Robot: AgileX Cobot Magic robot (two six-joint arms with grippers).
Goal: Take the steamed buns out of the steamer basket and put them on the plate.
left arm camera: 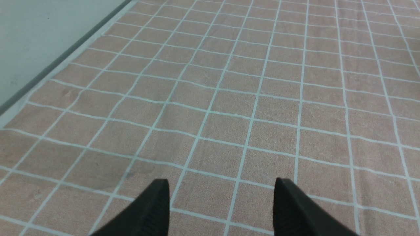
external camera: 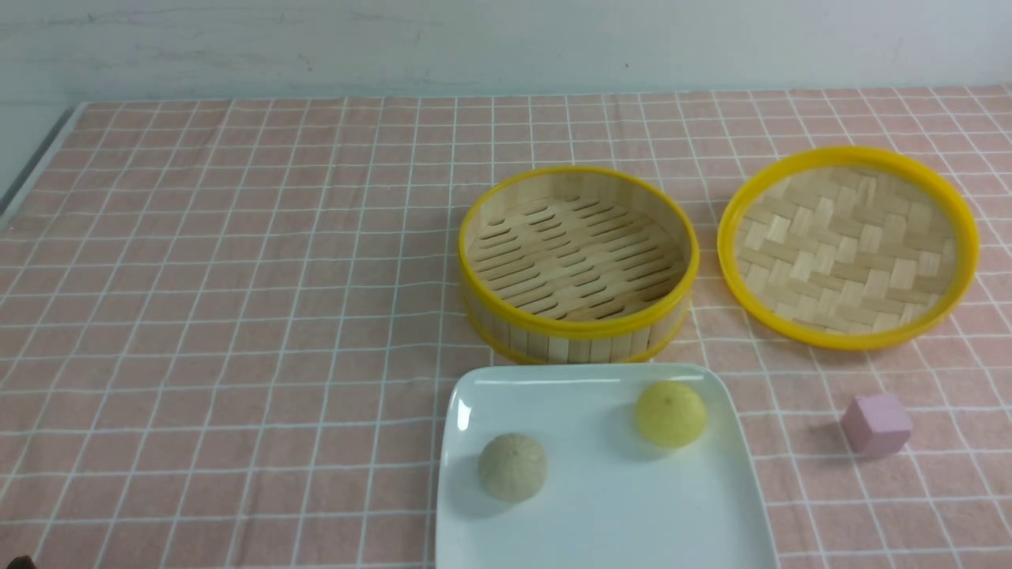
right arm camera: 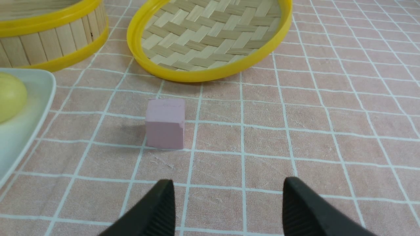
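Both buns sit on the large glossy white square plate [external camera: 601, 506]: the pale yellow dome-shaped bun [external camera: 670, 413] near its far right corner, the beige-grey dome-shaped bun [external camera: 512, 466] toward its left side, well apart from each other. Neither gripper touches them. The right gripper [right arm camera: 226, 206] hangs with its black fingers spread wide and nothing between them, low over the pink checked tablecloth [external camera: 221, 300]; the small pink cube [right arm camera: 165, 123] stands just ahead of it, and the yellow bun shows only as a sliver at the picture's edge [right arm camera: 10, 96]. The left gripper [left arm camera: 221, 203] is likewise parted and empty, above bare cloth near the table's edge, with no bun in its view. Neither arm shows in the front view, apart from perhaps a dark speck in the bottom left corner. The round deep bamboo steamer basket [external camera: 579, 316] with yellow rims stands upright just behind the plate, its slatted floor bare. Beside it to the right lies the shallow yellow-rimmed woven tray [external camera: 847, 249], nothing in it.
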